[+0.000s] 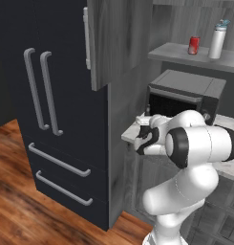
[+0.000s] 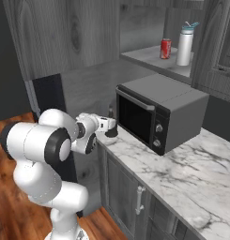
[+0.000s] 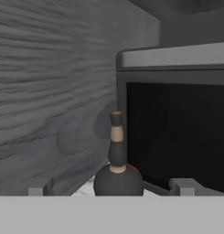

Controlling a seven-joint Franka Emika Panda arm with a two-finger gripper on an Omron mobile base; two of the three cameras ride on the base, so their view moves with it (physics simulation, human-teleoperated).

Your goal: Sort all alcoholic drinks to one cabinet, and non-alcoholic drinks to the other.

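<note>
Grey wood panelling rises close on the left of the dark bottle (image 3: 118, 176), which stands on the marble tabletop (image 2: 182, 173), squeezed against the microwave (image 2: 158, 117). Likely glass: rigid, slick, breakable; its squat belly offers the surest hold. The end effector (image 3: 111, 187) faces it, released, jaws wide. Red can (image 2: 166, 48) and pale bottle (image 2: 185, 44) sit on the shelf.
</note>
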